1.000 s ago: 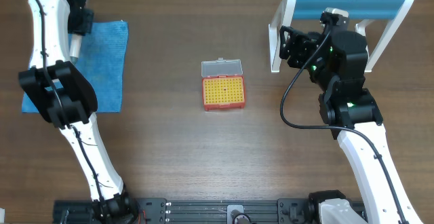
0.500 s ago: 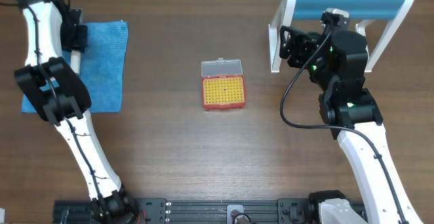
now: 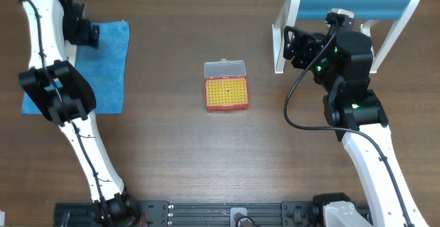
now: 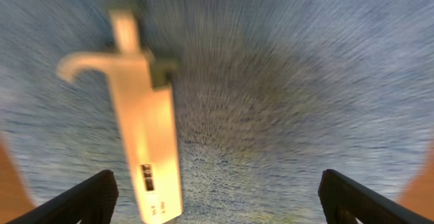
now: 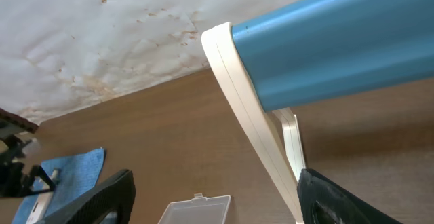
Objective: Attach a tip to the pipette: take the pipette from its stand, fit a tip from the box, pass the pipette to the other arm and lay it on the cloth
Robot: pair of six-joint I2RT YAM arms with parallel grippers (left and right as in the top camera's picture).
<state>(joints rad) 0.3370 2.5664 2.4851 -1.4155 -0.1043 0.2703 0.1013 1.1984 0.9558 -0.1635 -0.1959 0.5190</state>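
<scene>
Pipette (image 4: pixel 146 149): lies flat on the blue cloth (image 3: pixel 106 65), plunger knob and finger hook pointing away from the left gripper (image 4: pixel 218 183). Its lower end runs out of the left wrist view, so I cannot tell whether a tip is fitted.

Left gripper: hangs over the cloth, jaws spread wide. The pipette body sits close to one finger (image 4: pixel 88 200) and well apart from the other. Nothing is held.

Cloth: spread at the far left corner of the tabletop (image 3: pixel 172 165), partly under the left arm.

Tip box (image 3: pixel 225 93): near the middle of the tabletop, clear lid folded back towards the far edge, yellow rack exposed. Well apart from both grippers.

Stand (image 3: pixel 354 5): at the far right corner of the tabletop, with white uprights and a blue crossbar.

Right gripper (image 5: pixel 215 183): just beside the stand's left upright, on the near side of the blue bar. Jaws wide apart, nothing between them.
</scene>
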